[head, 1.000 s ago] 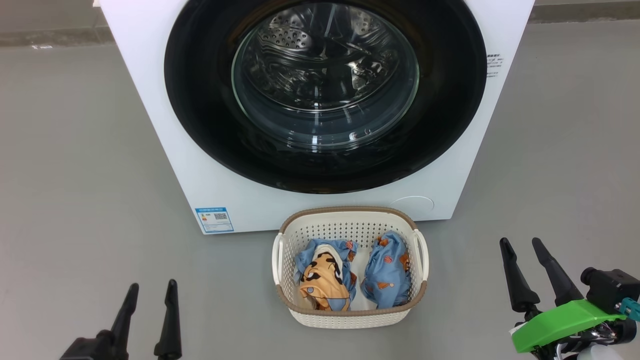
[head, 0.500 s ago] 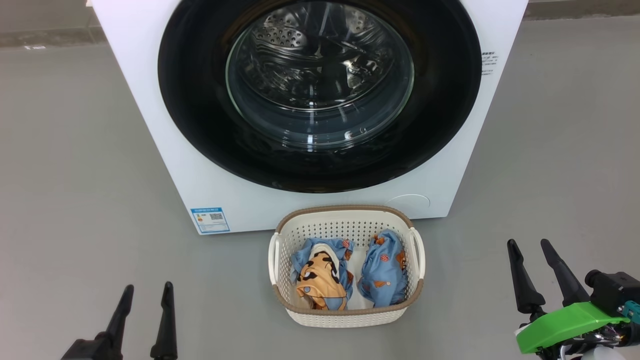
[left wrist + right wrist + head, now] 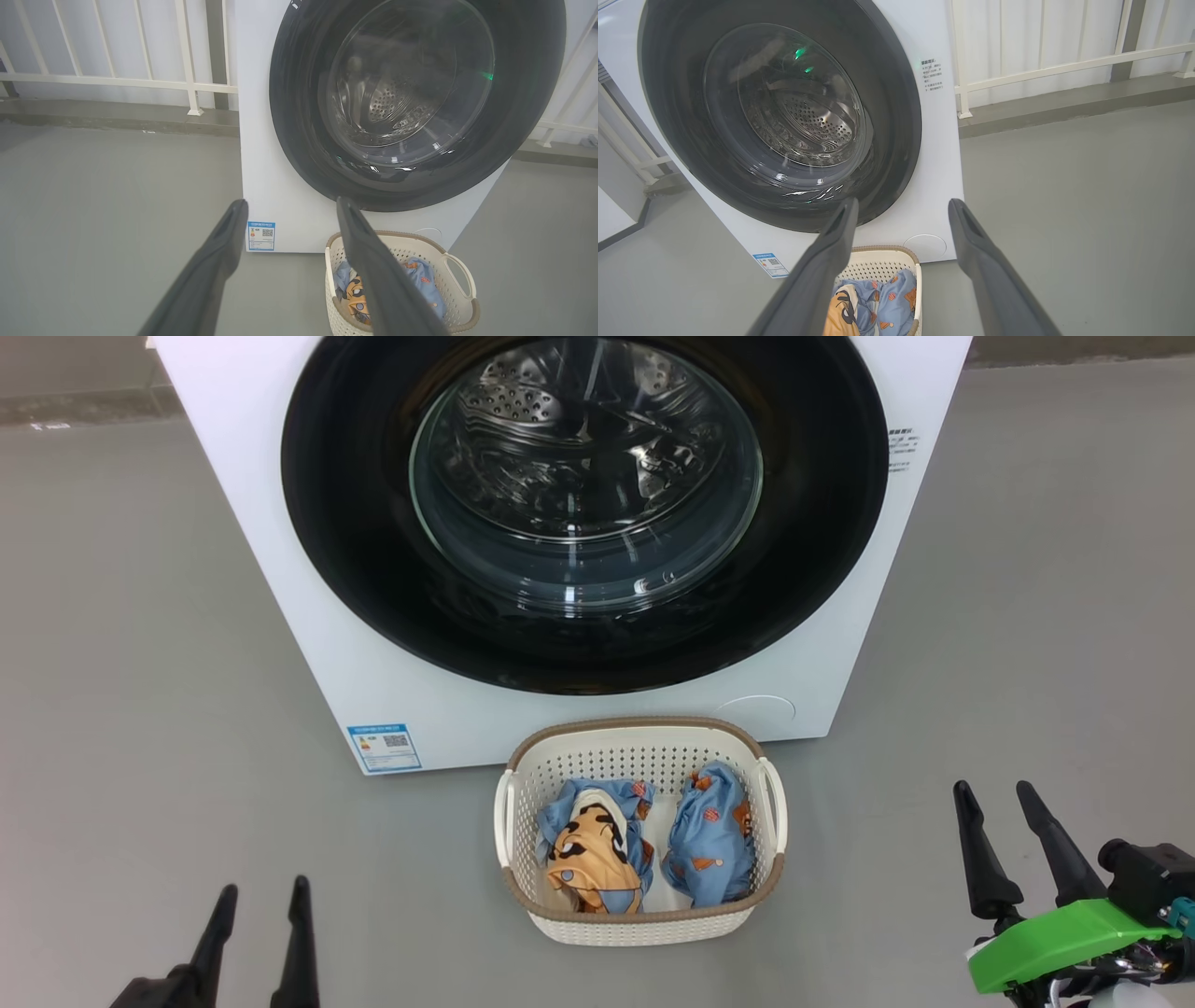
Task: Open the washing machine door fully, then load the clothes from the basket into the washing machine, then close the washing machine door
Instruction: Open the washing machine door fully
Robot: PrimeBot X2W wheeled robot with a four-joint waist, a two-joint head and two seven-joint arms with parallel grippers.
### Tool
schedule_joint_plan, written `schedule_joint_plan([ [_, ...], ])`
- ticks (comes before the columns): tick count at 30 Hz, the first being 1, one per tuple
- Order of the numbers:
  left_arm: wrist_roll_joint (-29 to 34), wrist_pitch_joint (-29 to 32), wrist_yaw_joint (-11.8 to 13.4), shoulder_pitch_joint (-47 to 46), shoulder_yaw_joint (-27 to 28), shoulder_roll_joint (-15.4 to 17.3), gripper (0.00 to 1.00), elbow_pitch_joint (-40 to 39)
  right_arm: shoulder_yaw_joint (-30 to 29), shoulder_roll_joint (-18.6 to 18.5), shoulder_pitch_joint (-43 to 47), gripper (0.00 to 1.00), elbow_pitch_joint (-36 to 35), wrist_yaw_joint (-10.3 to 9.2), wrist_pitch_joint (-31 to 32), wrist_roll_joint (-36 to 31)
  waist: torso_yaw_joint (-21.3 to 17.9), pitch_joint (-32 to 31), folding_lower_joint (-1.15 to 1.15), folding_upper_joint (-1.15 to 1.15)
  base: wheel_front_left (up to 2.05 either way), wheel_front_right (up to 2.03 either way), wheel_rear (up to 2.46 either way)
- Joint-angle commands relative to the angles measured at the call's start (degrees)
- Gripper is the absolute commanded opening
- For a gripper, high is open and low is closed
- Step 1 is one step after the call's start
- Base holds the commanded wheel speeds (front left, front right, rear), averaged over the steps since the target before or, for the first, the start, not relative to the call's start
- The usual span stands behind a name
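You lose the top of the washing machine (image 3: 345, 653) and its door (image 3: 355, 569) past the head view's upper edge. The print on the blue label (image 3: 384, 748) is too small to read. A finger (image 3: 373, 270) of the left gripper (image 3: 290, 202) covers part of the clothes (image 3: 423, 280).

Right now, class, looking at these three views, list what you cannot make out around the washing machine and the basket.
- Top of the washing machine: cut off by the upper edge, head view.
- Print on its blue label: too small, every view.
- Floor of the basket: mostly hidden under the clothes, head view.
- Part of the clothes, left wrist view: behind a finger of the left hand.
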Motion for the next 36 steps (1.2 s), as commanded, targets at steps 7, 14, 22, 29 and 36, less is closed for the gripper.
schedule_joint_plan([
  [7,1.0,-0.6,-0.1,-3.2,4.0,0.0,1.00,0.6,0.3,-0.5,-0.3,1.00,-1.4,0.32,-0.7,-0.7,0.0,0.3,0.00,0.00,0.31,0.31,-0.61],
  [14,1.5,-0.6,-0.1,-3.8,5.0,0.0,1.00,1.2,0.4,-0.3,-0.2,1.00,-1.6,0.32,-0.7,-0.7,-0.2,0.5,0.00,0.00,0.85,0.85,-1.69],
  [22,1.7,-0.6,-0.1,-4.5,5.3,-0.1,1.00,1.3,0.4,-0.1,-0.3,1.00,-1.9,0.32,-0.7,-0.7,-0.2,1.0,0.00,0.00,1.22,1.22,-2.43],
  [29,2.0,-0.6,-0.1,-4.9,5.9,-0.5,1.00,1.5,0.4,0.0,-0.6,1.00,-2.0,0.32,-0.7,-0.5,-0.4,1.5,0.00,0.00,1.23,1.23,-2.46],
  [36,0.6,-0.6,-0.1,-5.0,5.9,-1.0,1.00,0.2,0.4,-0.1,-0.9,1.00,-2.0,0.32,-0.7,-0.4,-0.8,1.9,0.00,0.00,1.25,1.02,-2.27],
])
